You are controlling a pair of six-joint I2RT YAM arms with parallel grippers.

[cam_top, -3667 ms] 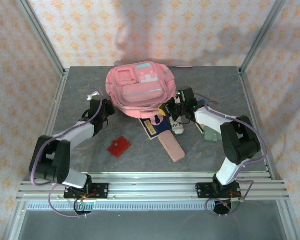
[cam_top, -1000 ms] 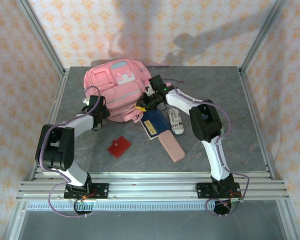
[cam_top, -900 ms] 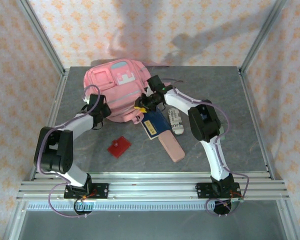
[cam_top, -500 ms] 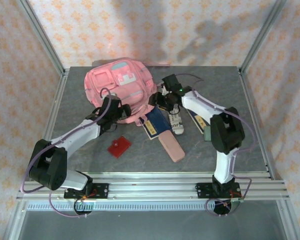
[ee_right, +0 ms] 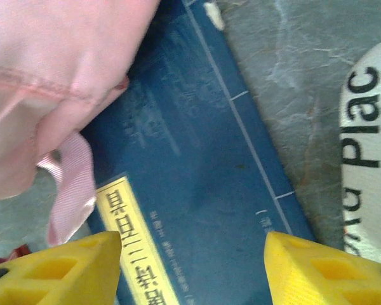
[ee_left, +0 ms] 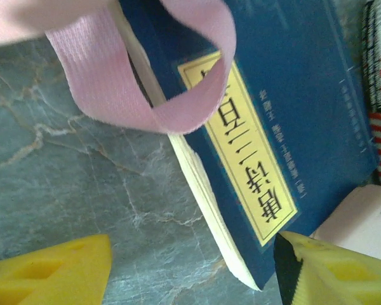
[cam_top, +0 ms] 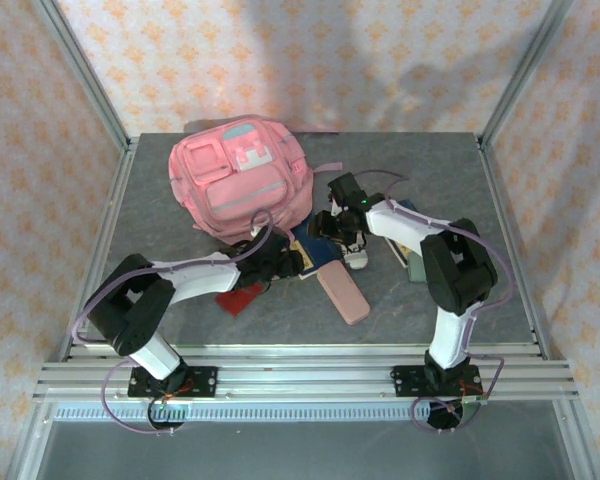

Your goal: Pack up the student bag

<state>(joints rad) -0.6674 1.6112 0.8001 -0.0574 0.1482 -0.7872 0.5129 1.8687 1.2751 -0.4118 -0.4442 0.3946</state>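
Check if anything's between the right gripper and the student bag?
Nothing upright in the way. The right gripper, jaws open, hovers over a blue book lying flat on the table. Fabric of the student bag overlaps one corner of the book, and a pink strap loops onto it.

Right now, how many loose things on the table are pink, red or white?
Pink: 2, the student bag and the pencil case
Red: 1, the flat card
White: 1, the lettered tube
Total: 4
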